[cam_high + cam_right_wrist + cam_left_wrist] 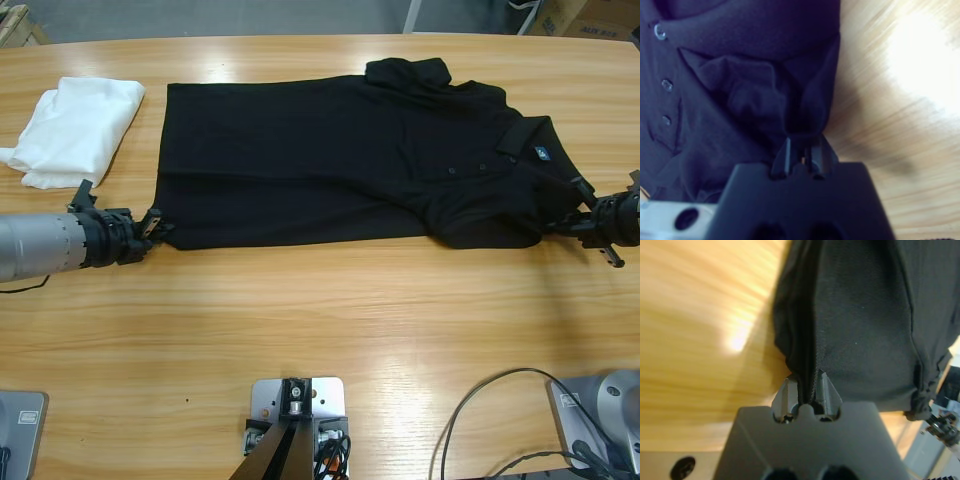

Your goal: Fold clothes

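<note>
Polo shirt: the black polo shirt [330, 160] lies flat across the far half of the table [330, 330], hem toward the left arm, collar and buttoned placket toward the right arm. Its far sleeve sticks out past the far edge, but the body already reads as a long rectangle.

Left claw: the left claw [806, 390] is clenched on the near hem corner; the left wrist view shows a doubled fabric edge pinched between the two jaws. In the high view this claw [150, 228] sits low at the shirt's near-left corner.

Right claw: the right claw [804, 150] is clenched on a bunched fold at the shoulder end, just beside the placket buttons. In the high view it [590, 215] sits at the shirt's near-right end.

Why held so: with both near corners gripped, the near long edge can probably be lifted as one line and carried over the body toward the far edge, a lengthwise fold.

White garment: a folded white garment [75, 125] rests near the hem's far-left corner, close to it but not visibly touching.

Edges: the shirt's far edge runs fairly near the table's far rim, so a fold carried too far could push cloth toward it.

Open room: the near half of the table is bare wood, wide enough to draw back or reset.
</note>
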`<action>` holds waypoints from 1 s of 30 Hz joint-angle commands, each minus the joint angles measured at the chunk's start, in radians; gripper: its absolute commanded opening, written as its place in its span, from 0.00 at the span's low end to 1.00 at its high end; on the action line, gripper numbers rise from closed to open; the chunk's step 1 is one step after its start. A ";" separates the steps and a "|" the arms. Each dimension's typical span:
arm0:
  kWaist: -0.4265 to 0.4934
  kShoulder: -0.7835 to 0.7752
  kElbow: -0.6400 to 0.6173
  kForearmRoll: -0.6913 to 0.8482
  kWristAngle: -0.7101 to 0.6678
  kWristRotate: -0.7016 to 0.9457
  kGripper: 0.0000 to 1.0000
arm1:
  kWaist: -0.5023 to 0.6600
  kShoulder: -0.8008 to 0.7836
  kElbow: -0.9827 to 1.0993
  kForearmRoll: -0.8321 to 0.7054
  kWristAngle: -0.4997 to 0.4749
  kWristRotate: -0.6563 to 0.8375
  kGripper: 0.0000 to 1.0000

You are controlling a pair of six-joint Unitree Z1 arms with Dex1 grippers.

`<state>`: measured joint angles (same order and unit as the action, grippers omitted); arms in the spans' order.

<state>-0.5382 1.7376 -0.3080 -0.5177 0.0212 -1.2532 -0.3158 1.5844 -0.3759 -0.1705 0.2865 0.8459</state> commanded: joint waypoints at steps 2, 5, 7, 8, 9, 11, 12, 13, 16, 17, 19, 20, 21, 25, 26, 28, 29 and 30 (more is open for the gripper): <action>0.006 -0.163 0.038 0.351 0.037 -0.040 0.00 | -0.012 -0.121 -0.124 0.384 -0.022 -0.004 0.00; 0.006 -0.198 0.026 0.437 0.036 -0.060 0.00 | -0.012 -0.182 -0.138 0.525 -0.035 0.002 0.00; 0.006 -0.234 0.010 0.501 0.035 -0.072 0.00 | -0.012 -0.229 -0.150 0.610 -0.038 0.002 0.00; 0.006 -0.263 -0.003 0.547 0.035 -0.074 0.00 | -0.012 -0.248 -0.173 0.678 -0.041 0.002 0.00; 0.006 -0.286 -0.014 0.586 0.035 -0.074 0.00 | -0.012 -0.259 -0.200 0.743 -0.042 0.002 0.00; 0.005 -0.316 -0.029 0.639 0.034 -0.076 0.00 | -0.012 -0.286 -0.264 0.861 -0.044 -0.001 0.00; 0.005 -0.324 -0.033 0.655 0.033 -0.077 0.00 | -0.012 -0.297 -0.294 0.921 -0.047 -0.008 0.00; 0.006 -0.328 -0.036 0.664 0.032 -0.078 0.00 | -0.012 -0.306 -0.309 0.969 -0.055 -0.011 0.00; 0.006 -0.307 -0.037 0.661 0.031 -0.077 0.00 | -0.012 -0.328 -0.308 0.963 -0.063 -0.021 0.00; 0.005 -0.289 -0.037 0.651 0.031 -0.074 0.00 | -0.010 -0.331 -0.301 0.916 -0.035 -0.025 0.00; 0.003 -0.233 -0.043 0.629 0.029 -0.062 0.00 | -0.009 -0.337 -0.292 0.863 -0.009 -0.023 0.42; -0.001 -0.197 -0.045 0.613 0.028 -0.064 0.00 | -0.009 -0.334 -0.284 0.841 -0.005 -0.018 0.70; -0.005 -0.176 -0.046 0.601 0.028 -0.068 0.00 | -0.009 -0.333 -0.272 0.812 -0.001 -0.009 0.81; -0.012 -0.156 -0.068 0.589 0.028 -0.075 0.00 | -0.008 -0.320 -0.188 0.718 0.001 0.049 0.95; -0.012 -0.157 -0.074 0.590 0.028 -0.075 0.00 | -0.002 -0.315 -0.179 0.708 -0.002 0.059 0.95; -0.013 -0.153 -0.083 0.590 0.028 -0.075 0.00 | 0.028 -0.299 -0.154 0.661 -0.007 0.094 0.95; -0.016 -0.150 -0.084 0.590 0.028 -0.075 0.00 | 0.062 -0.284 -0.130 0.616 -0.007 0.120 0.95; -0.017 -0.148 -0.085 0.590 0.028 -0.075 0.00 | 0.087 -0.284 -0.101 0.563 -0.007 0.144 0.95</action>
<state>-0.5433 1.5096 -0.4010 0.0750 0.0437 -1.3230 -0.3154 1.2674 -0.6009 0.5621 0.2729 0.8882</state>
